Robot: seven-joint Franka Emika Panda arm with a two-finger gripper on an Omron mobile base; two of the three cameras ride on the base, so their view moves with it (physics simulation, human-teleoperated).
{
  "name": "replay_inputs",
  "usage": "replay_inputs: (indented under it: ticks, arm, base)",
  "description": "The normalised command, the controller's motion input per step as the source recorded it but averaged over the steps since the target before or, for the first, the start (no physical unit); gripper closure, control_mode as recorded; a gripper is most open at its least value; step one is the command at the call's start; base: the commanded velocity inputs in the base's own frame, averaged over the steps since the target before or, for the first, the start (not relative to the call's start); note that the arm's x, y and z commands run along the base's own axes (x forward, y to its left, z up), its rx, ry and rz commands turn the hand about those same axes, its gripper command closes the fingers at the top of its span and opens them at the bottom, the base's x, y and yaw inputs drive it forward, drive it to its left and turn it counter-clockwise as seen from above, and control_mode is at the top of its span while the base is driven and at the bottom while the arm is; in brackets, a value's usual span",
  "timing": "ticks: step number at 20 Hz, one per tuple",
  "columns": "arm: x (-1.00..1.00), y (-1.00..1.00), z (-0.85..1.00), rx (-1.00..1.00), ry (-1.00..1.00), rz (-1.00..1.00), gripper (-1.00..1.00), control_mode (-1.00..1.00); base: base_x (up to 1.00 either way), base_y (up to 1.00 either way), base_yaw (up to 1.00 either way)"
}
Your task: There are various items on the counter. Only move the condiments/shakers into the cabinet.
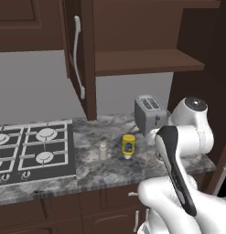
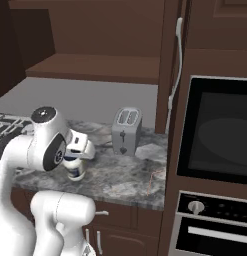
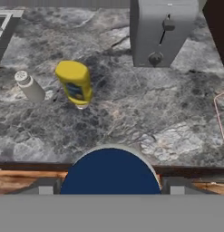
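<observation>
A white jar with a dark blue lid (image 3: 111,174) stands near the counter's front edge (image 2: 120,182). My gripper (image 3: 111,188) is lowered over the jar (image 2: 75,172), with a finger pressed against each side. The slim yellow squeeze bottle (image 1: 128,145) (image 3: 76,84) stands further in on the granite. The small pale grey shaker (image 1: 103,151) (image 3: 29,86) is just to its left. Above the counter, the dark brown cabinet is open, its shelf (image 1: 146,61) (image 2: 90,67) bare and its door (image 1: 80,59) swung out to the left.
A grey two-slot toaster (image 1: 150,114) (image 2: 126,131) stands at the back of the counter, right of the bottle. The black stovetop (image 1: 32,151) lies to the left. A built-in oven (image 2: 215,130) fills the wall on the right.
</observation>
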Motion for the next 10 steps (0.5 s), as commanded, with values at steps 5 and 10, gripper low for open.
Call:
replay_inputs:
  ticks: [5, 10]
  arm:
    - [-0.7, -0.13, 1.0, 0.0, -0.22, 0.2, 1.0, -1.0]
    - [-0.61, -0.07, 1.0, 0.0, -0.33, 0.24, 1.0, -1.0]
  base:
    - [0.0, 0.0, 0.0]
    - [0.0, 0.0, 0.0]
